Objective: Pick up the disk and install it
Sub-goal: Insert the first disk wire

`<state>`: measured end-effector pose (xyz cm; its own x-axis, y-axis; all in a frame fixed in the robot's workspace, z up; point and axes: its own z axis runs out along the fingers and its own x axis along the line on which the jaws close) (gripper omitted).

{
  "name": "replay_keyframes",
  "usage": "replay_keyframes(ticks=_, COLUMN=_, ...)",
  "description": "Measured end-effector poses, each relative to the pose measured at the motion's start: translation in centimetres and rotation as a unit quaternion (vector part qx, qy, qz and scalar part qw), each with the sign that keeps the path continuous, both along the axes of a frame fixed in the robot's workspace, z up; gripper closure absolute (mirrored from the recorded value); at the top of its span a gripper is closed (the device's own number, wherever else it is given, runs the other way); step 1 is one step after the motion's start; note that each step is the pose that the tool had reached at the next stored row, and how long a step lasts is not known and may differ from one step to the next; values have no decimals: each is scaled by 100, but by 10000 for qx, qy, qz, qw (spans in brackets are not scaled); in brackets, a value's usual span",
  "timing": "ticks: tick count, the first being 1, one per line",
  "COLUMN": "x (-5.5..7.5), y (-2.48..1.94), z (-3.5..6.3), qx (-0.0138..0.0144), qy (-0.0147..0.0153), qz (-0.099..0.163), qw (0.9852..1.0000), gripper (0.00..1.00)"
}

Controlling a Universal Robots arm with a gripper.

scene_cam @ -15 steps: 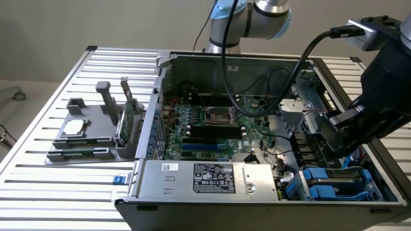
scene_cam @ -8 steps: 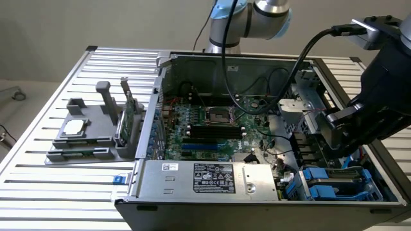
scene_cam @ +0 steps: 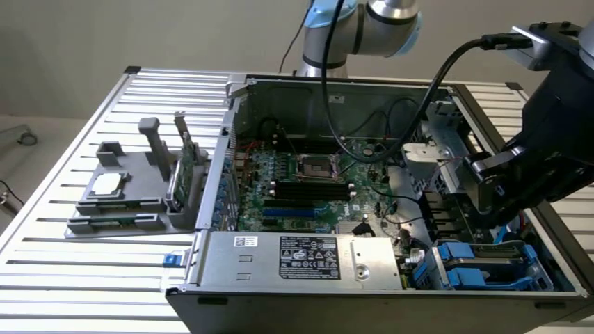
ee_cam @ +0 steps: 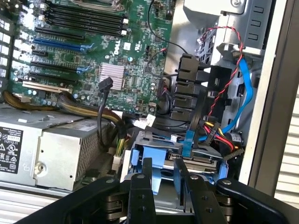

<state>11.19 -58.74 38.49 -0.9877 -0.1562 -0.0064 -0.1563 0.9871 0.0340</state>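
My gripper [ee_cam: 163,161] hangs low over the drive bay in the front corner of the open computer case [scene_cam: 236,111], at the exterior view's right [scene_cam: 496,209]. Its two black fingers [ee_cam: 142,186] stand partly apart with blue plastic of the bay below showing through the gap. That plastic is the carrier rail of the disk [ee_cam: 162,176], which I see edge-on with grey metal just behind it. The fingers are clear above the rail, and the gripper holds nothing. The disk's label face is hidden.
Blue carriers [scene_cam: 483,268] fill the bay, with red, black and blue cables [ee_cam: 243,88] close beside them. The power supply [scene_cam: 307,257] and motherboard [scene_cam: 307,174] lie to the exterior view's left. Outside the case stands a grey fixture [scene_cam: 121,202] with a silver square piece [scene_cam: 107,184] and a green card [scene_cam: 188,167].
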Motion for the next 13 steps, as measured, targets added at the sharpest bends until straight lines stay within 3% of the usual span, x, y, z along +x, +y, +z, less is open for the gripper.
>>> replay_keyframes(ticks=8, x=99, y=58, z=0, qx=0, qy=0, qz=-33, qw=10000, gripper=67)
replay_keyframes(ticks=13, x=114, y=66, z=-1, qx=4, qy=0, qz=-186, qw=9998, gripper=67)
